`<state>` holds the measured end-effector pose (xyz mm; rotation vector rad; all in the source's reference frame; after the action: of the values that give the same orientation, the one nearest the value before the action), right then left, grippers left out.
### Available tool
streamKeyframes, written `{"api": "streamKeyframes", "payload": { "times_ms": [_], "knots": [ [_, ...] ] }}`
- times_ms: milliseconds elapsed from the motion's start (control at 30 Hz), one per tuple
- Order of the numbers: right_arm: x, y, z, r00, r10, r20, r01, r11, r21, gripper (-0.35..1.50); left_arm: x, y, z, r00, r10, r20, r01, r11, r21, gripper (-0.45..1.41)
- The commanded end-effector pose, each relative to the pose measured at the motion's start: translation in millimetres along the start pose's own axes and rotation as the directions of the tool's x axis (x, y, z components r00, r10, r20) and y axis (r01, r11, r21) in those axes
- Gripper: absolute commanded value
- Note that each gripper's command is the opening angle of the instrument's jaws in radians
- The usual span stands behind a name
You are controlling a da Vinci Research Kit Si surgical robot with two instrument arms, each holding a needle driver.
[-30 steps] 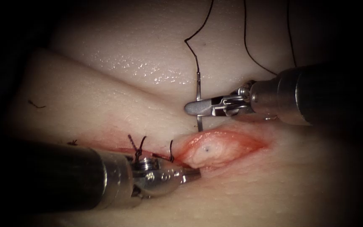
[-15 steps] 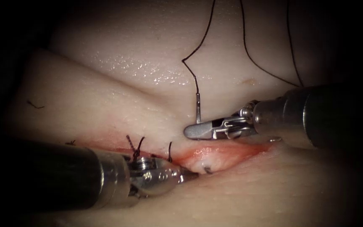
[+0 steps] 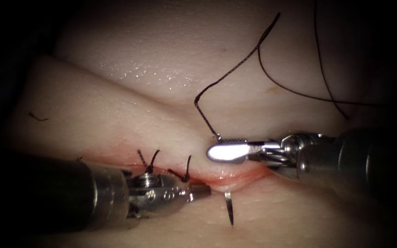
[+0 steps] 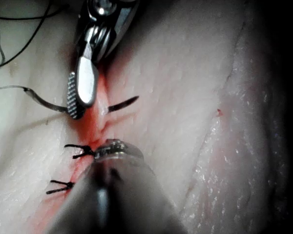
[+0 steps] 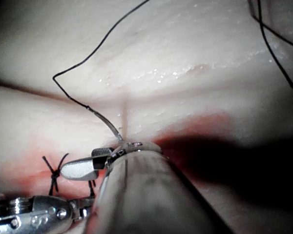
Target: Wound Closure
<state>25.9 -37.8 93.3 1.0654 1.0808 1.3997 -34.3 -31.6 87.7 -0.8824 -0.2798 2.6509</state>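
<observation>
The curved needle [image 3: 229, 210] sits in the tissue [image 3: 116, 105]. It passes under the cut [image 3: 235, 177], and its point sticks out of the front lip, just right of the stitched part. My right tool [image 3: 213, 151] lies over the far lip, open around the needle near its tail, where the black thread [image 3: 235, 69] begins. The left tool [image 3: 203, 189] comes in from the left, its jaws shut on the front lip at the cut. The left wrist view shows the needle's point [image 4: 124, 103] and the right tool [image 4: 77, 109]. The right wrist view shows the needle's tail [image 5: 107, 124].
Two knotted stitches [image 3: 150, 158] [image 3: 187, 167] with short cut ends close the cut left of the needle. Red fluid [image 3: 116, 158] lines the wound. Loose thread loops [image 3: 299, 94] over the far tissue at the right. A short thread scrap [image 3: 37, 118] lies far left.
The right tool dropped toward the cut and rolled, driving the needle through both lips. The point now shows in front. The raised red lip has flattened, and the left tool shifted slightly left.
</observation>
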Motion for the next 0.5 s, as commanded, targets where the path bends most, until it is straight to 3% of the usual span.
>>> {"api": "streamKeyframes", "payload": {
  "times_ms": [33, 233, 400, 433, 500],
  "knots": [
    [1.6, 1.6, 1.1, 0.999, -0.039, -0.017, 0.039, 0.999, -0.012, 1.48, 0.6, 1.1, 0.2, 0.999, 0.029, -0.020, -0.028, 1.000, 0.009, -0.15],
    [4.9, 3.7, 0.2, 0.994, -0.091, -0.053, 0.091, 0.996, -0.017, 1.48, 1.7, 2.2, -0.6, 0.987, 0.149, -0.054, -0.147, 0.988, 0.042, -0.06],
    [5.9, 4.7, -1.5, 0.992, -0.085, -0.094, 0.087, 0.996, 0.012, 1.48, 2.2, 0.4, -0.2, 0.969, 0.219, -0.117, -0.209, 0.973, 0.095, 0.15],
    [5.9, 4.7, -1.9, 0.991, -0.091, -0.095, 0.093, 0.996, 0.017, 1.47, 2.4, -0.4, 0.2, 0.962, 0.222, -0.158, -0.205, 0.972, 0.112, 0.29],
    [5.9, 4.8, -2.4, 0.990, -0.096, -0.100, 0.099, 0.995, 0.027, 1.43, 2.4, -1.0, 0.6, 0.959, 0.223, -0.174, -0.204, 0.972, 0.119, 0.39]
  ]
}}
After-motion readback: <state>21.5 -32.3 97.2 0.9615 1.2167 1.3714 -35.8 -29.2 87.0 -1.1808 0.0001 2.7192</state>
